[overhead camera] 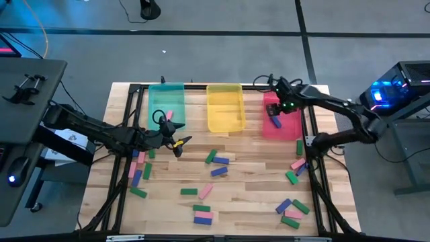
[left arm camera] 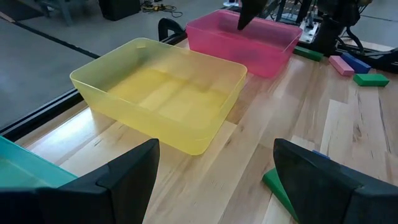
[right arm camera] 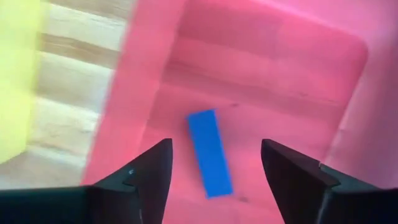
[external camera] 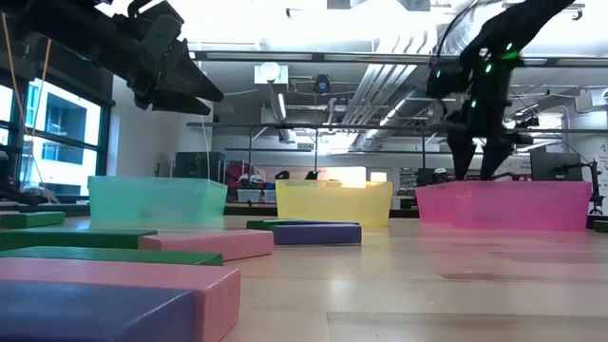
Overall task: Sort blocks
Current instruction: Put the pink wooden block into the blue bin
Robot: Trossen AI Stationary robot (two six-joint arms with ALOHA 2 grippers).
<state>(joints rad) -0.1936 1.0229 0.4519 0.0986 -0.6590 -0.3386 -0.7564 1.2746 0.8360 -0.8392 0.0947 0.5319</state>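
Note:
Pink, green and blue blocks lie flat and scattered on the wooden table, such as a green and blue pair. One blue block lies flat on the floor of the red tray. My right gripper is open and empty above that tray, with the blue block below the gap between its fingers. A pink block lies in the teal tray. My left gripper is open and empty in front of the teal tray, facing the yellow tray. A green block lies on the table by one of its fingers.
The teal, yellow and red trays stand in a row along the table's far edge. Loose blocks cluster at the left edge, the right edge and the near right. A dark frame rail runs along the table's right side.

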